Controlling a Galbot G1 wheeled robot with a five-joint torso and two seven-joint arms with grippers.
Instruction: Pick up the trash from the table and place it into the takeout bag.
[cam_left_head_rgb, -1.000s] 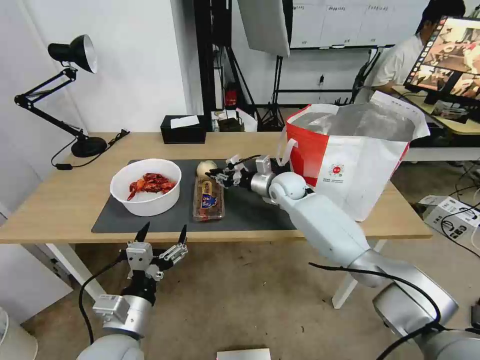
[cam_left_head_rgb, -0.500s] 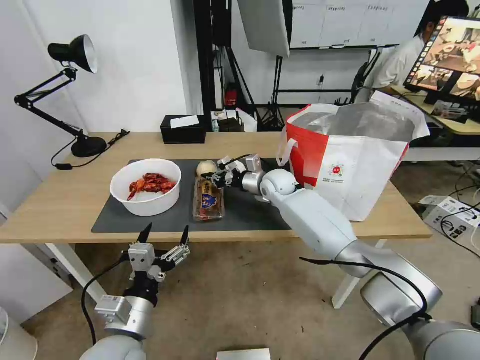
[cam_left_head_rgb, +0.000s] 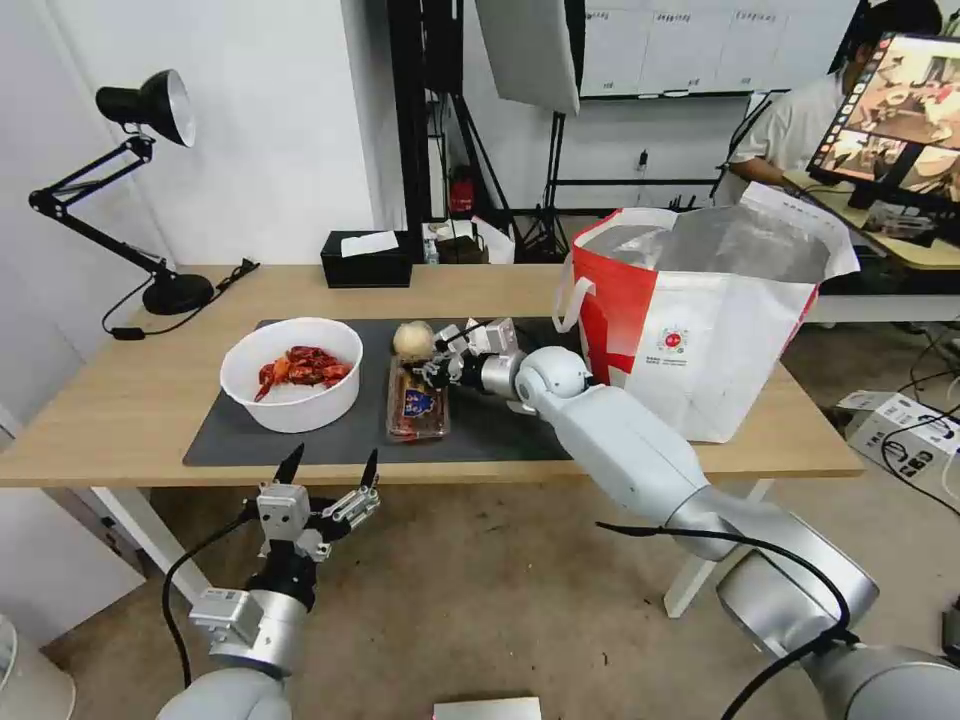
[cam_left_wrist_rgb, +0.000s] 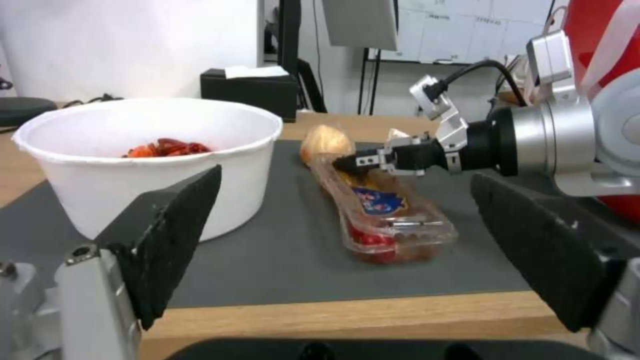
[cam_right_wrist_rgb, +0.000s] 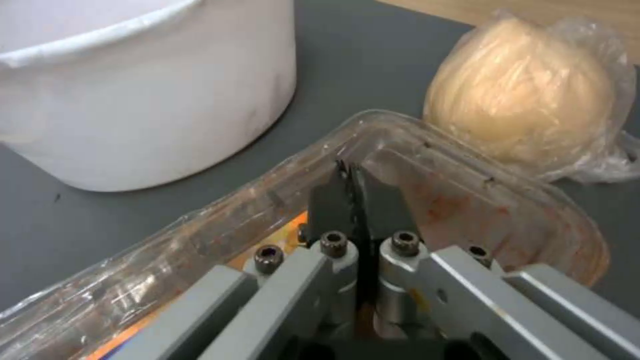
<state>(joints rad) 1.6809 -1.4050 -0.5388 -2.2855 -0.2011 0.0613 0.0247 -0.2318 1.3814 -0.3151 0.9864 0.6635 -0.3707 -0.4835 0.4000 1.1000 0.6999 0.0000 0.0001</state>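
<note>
On the table's (cam_left_head_rgb: 130, 400) dark mat lies the trash: a white bowl (cam_left_head_rgb: 292, 372) of red shells, a clear plastic tray (cam_left_head_rgb: 416, 400) and a beige lump (cam_left_head_rgb: 413, 339). My right gripper (cam_left_head_rgb: 432, 370) reaches across the mat to the tray's far end, beside the lump. In the right wrist view its fingers (cam_right_wrist_rgb: 333, 200) are pressed together on the tray's clear plastic (cam_right_wrist_rgb: 467, 200), with the lump (cam_right_wrist_rgb: 527, 100) just beyond. The takeout bag (cam_left_head_rgb: 720, 340) stands open at the table's right end. Below the front edge my left gripper (cam_left_head_rgb: 328, 468) hangs open with nothing in it.
A black tissue box (cam_left_head_rgb: 367, 260) sits at the back of the table, and a black desk lamp (cam_left_head_rgb: 178, 293) stands at the back left. The bowl (cam_left_wrist_rgb: 153, 150) is close to the tray (cam_left_wrist_rgb: 387, 220). A desk with a monitor lies beyond the bag.
My right gripper has moved down at the tray's far end. The left arm has barely shifted.
</note>
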